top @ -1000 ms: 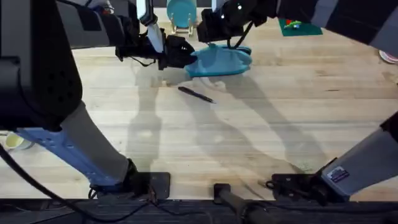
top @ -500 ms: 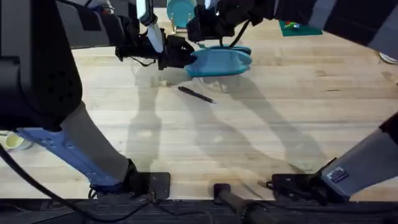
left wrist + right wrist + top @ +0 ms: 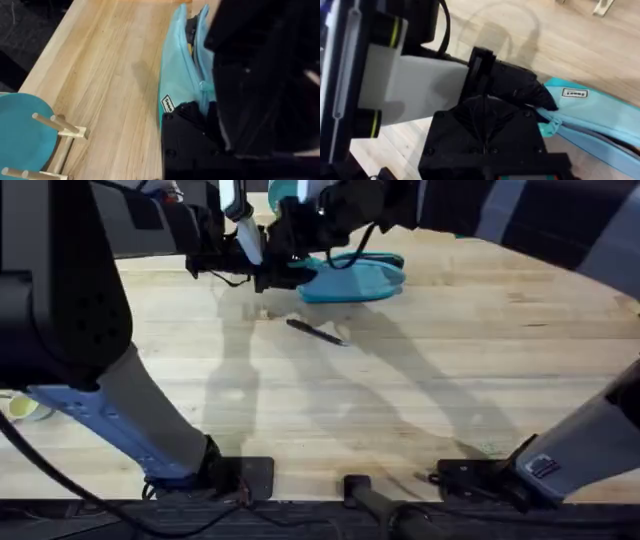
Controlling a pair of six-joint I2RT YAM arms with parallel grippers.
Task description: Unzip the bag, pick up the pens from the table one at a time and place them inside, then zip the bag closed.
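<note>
The light turquoise bag lies at the far middle of the table. My left gripper is shut on the bag's left end, and its black finger shows pinching that end. My right gripper has reached across and sits right beside it, shut on the zipper pull. In the left wrist view the bag gapes open along its far stretch. One dark pen lies on the wood just in front of the bag.
A round teal object on a wooden stand stands just behind the bag's left end, close to both grippers. The near half of the table is bare wood. The arms' bases line the front edge.
My right gripper has slid left along the top of the bag until it is next to the left gripper. The left gripper, the bag and the pen have stayed put.
</note>
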